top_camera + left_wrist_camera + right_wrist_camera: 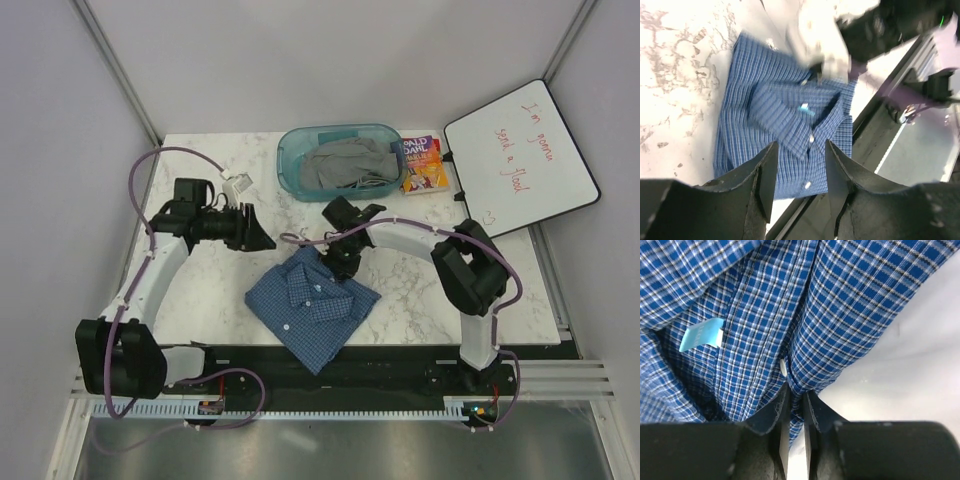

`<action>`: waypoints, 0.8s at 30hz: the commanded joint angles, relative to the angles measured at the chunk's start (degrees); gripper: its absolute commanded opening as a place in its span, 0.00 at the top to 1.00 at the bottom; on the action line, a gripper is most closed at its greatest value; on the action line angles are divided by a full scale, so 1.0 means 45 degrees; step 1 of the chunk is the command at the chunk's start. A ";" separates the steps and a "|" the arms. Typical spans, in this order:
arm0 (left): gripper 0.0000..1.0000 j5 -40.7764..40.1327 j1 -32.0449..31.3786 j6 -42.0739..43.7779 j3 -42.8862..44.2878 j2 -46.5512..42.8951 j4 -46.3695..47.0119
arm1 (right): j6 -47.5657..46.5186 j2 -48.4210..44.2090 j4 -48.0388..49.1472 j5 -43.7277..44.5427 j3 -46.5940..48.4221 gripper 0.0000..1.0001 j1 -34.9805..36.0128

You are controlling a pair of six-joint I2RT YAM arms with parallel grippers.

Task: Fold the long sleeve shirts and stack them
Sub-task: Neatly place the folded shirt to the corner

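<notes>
Right wrist view: right gripper [796, 401] is pinched on a fold at the far collar edge of the blue shirt [313, 305], which lies folded between the arms, while left gripper [258, 235] hangs parted, empty, above the shirt's upper-left corner.

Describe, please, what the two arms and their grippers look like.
The left arm and right arm are alike: smooth white links between chunky black joints. A purple cable runs along each. The left gripper and right gripper are matte black, each with two flat, tapering fingers.
</notes>
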 commanded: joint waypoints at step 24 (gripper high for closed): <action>0.47 -0.2825 0.0200 -0.0689 -0.0003 0.3789 -0.0930 | -0.0296 0.0219 0.0620 -0.1469 0.2846 0.60 -0.1005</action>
